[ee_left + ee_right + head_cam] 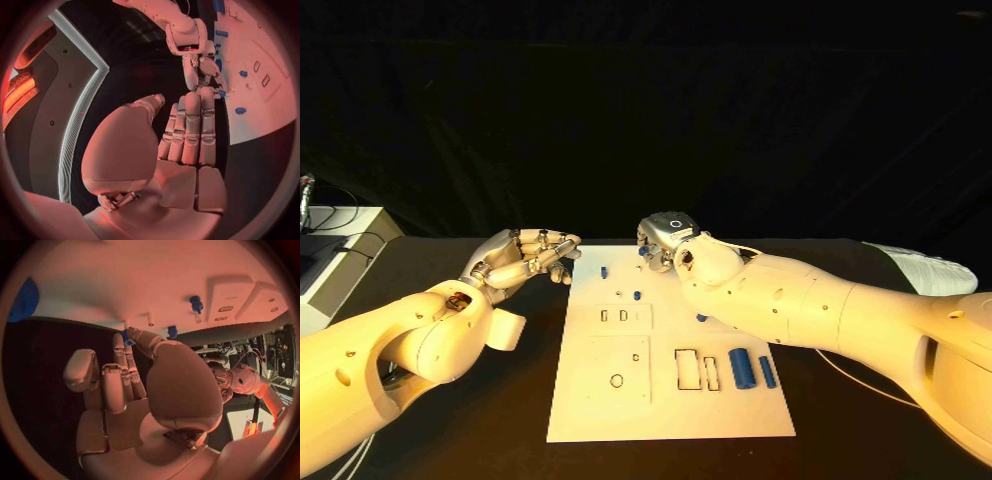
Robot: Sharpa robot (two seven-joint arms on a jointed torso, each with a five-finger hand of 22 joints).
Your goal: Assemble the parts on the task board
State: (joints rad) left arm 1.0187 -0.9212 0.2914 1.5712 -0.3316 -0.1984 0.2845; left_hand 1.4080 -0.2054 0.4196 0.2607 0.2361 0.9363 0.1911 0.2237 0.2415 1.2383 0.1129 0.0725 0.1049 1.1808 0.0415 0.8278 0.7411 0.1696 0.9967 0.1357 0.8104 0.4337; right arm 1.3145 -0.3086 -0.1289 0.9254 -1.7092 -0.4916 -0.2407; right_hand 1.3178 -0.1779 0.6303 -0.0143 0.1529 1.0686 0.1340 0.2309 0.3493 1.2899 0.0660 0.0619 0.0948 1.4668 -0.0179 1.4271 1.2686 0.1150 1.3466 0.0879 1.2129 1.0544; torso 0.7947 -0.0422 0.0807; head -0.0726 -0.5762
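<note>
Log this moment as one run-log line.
left hand: beside board, holds nothing | right hand: over task board far end, grasp unclear | blue parts: lying near-right

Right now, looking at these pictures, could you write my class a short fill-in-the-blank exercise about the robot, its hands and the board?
1. The small parts on the white board are coloured ____.
2. The table under the board is coloured ____.
3. The left hand hangs beside the board's ____ edge, as the head view shows it.
4. The right hand is over the board's ____ end.

Missing words: blue; black; left; far
</note>
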